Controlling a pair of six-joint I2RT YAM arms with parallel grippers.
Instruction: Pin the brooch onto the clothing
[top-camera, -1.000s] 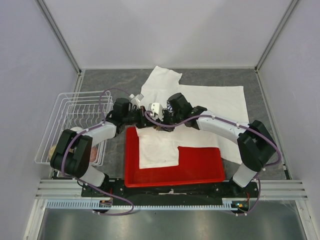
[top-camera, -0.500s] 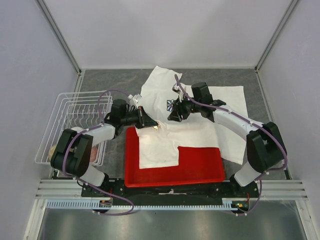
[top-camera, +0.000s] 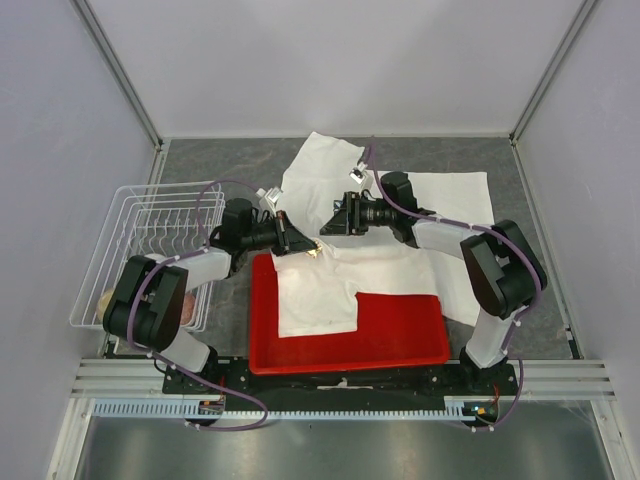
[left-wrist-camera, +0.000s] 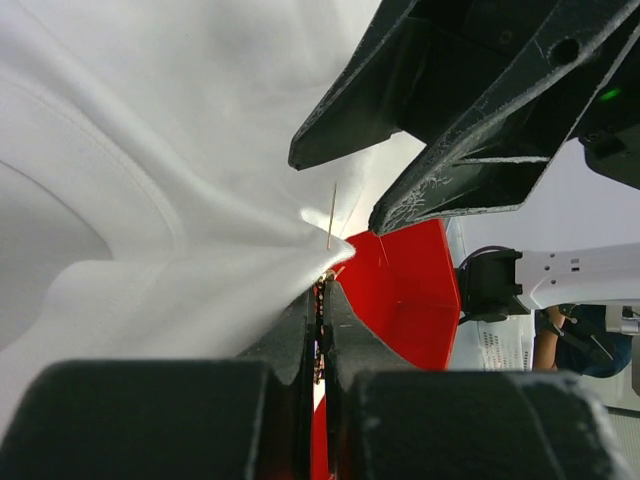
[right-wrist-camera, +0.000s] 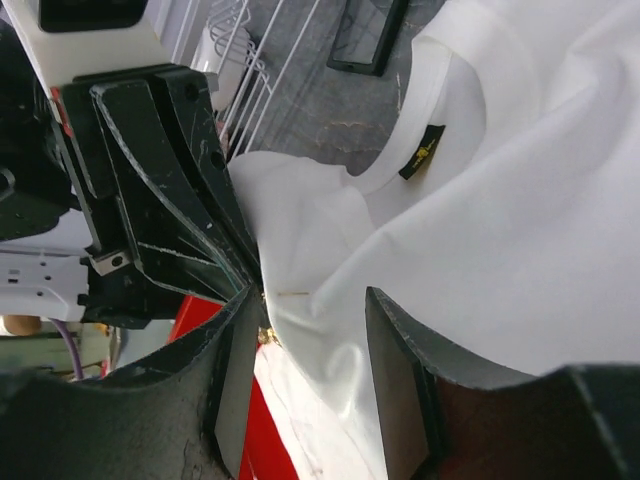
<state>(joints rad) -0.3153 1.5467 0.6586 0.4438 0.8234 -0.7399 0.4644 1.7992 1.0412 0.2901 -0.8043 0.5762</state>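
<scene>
Left gripper (left-wrist-camera: 319, 295) — jaws pressed together on the brooch (left-wrist-camera: 319, 335) and a raised fold of the T-shirt (left-wrist-camera: 150, 200). A thin gold pin (left-wrist-camera: 331, 215) stands up at the fold's tip. Right gripper (right-wrist-camera: 310, 300) — fingers spread, facing the left one, its tips just beside the fold. The shirt lies partly over the red tray (top-camera: 400, 330). A white wire basket (top-camera: 140, 240) sits at the left.

You get bright, even light with soft shadows. In your left wrist view the white short-sleeved T-shirt (left-wrist-camera: 150, 150) glows very bright, and the bottom edge looks blurry.
</scene>
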